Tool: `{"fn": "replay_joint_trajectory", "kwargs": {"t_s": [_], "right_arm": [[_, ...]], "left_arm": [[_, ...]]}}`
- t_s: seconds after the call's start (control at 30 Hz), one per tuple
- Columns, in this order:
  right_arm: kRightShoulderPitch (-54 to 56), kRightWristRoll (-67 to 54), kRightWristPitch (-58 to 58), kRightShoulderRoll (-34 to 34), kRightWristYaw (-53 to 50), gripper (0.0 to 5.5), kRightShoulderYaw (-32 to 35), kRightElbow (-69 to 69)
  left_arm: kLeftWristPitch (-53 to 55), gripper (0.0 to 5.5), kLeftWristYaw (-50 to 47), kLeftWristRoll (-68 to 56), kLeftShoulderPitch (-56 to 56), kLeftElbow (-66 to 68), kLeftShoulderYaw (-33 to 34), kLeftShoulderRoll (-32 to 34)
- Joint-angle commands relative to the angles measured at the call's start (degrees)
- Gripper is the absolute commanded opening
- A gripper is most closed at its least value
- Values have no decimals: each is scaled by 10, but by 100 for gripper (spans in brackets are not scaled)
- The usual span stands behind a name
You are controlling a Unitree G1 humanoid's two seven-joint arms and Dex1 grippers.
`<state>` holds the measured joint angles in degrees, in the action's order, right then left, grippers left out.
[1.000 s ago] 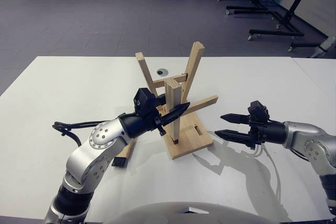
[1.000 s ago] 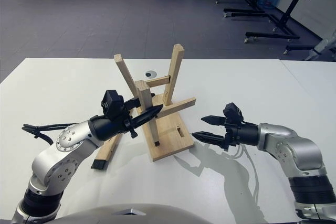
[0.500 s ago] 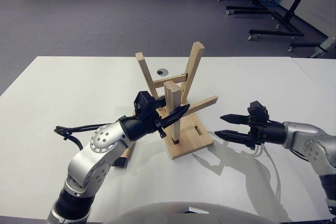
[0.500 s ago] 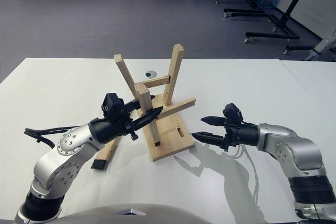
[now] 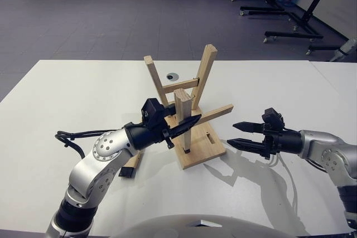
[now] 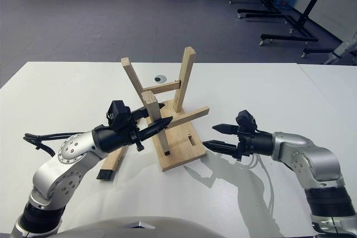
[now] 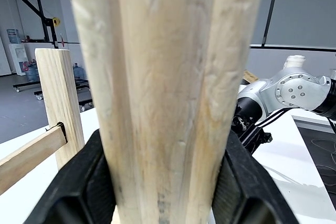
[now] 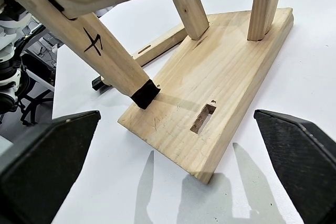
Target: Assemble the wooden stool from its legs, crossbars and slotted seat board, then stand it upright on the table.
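Two legs (image 5: 205, 73) stand in the board (image 5: 203, 150); the left gripper (image 5: 195, 120) clamps a third leg (image 5: 182, 101) upright, apparently to seat it. The right gripper (image 5: 231, 132) hovers open beside the free slot (image 5: 208, 136).

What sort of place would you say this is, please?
Probably a lab or workshop hall: wide grey floor, black wheeled stands at the side, and a white worktable bearing a part-built wooden stool.

seat board (image 8: 231, 72): pale grained wood | leg (image 8: 113, 66): pale, black tip, black inked mark | table (image 5: 67, 93): white
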<state>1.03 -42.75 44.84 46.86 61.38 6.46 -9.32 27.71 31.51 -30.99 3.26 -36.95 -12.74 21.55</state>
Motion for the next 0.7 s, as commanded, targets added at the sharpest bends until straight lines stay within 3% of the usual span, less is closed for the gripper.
{"fn": "replay_joint_trajectory", "kwargs": {"t_s": [0.03,0.7], "right_arm": [[2,4,2,-2,-2,540,1,-5],[-3,2,5,-9,-9,540,2,-12]], "left_arm": [[9,206,8,1,18,14,9,11],[13,206,38,4,11,6,-2,36]]}}
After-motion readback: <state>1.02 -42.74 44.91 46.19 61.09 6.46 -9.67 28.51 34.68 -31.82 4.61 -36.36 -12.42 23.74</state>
